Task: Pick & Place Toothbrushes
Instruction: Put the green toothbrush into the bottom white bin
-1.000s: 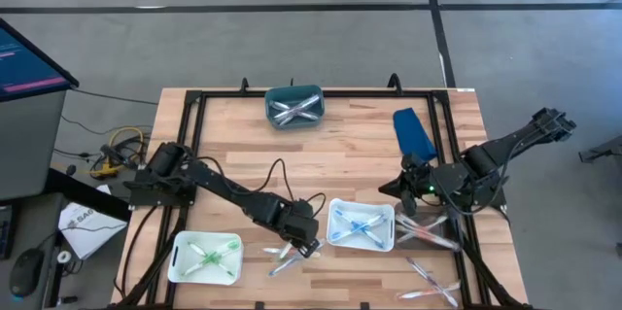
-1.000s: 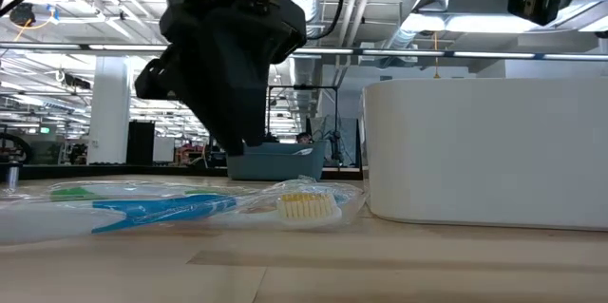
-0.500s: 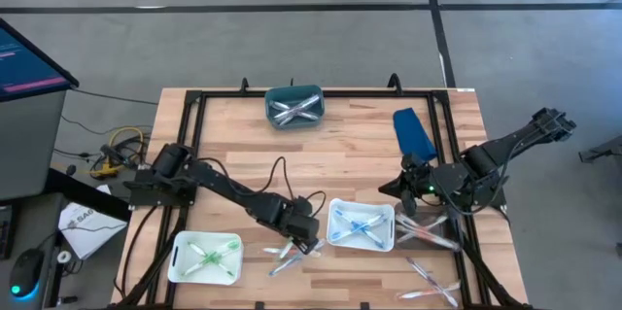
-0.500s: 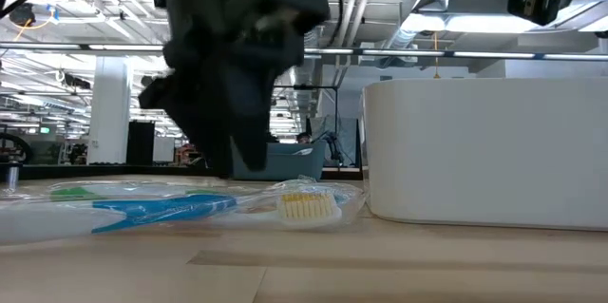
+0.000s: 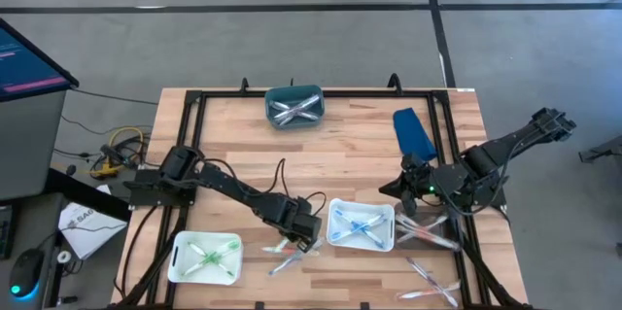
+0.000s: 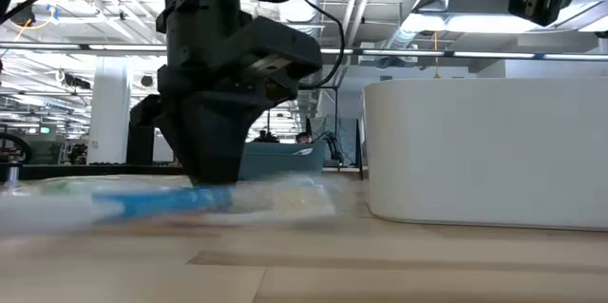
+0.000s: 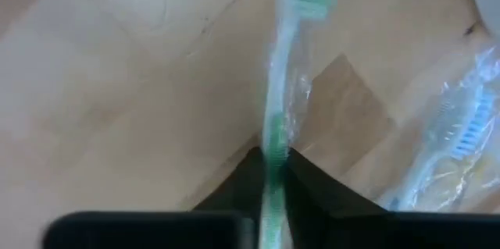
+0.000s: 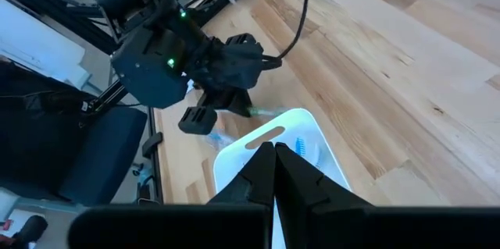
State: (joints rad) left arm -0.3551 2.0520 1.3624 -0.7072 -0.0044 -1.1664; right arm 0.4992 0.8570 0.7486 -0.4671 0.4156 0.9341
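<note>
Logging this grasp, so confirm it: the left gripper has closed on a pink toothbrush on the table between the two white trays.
Wrong colour. The left gripper has closed on a green toothbrush, not a pink one; the left wrist view shows its green handle and bristles. The rest holds: the high view puts it between the two white trays.

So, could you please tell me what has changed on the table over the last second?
The left gripper has dropped onto the loose pile between the white trays and closed on a green wrapped plastic toothbrush, jostling the wrapped blue toothbrush beside it. The right gripper stays shut above the white tray; all trays are unmoved.
</note>
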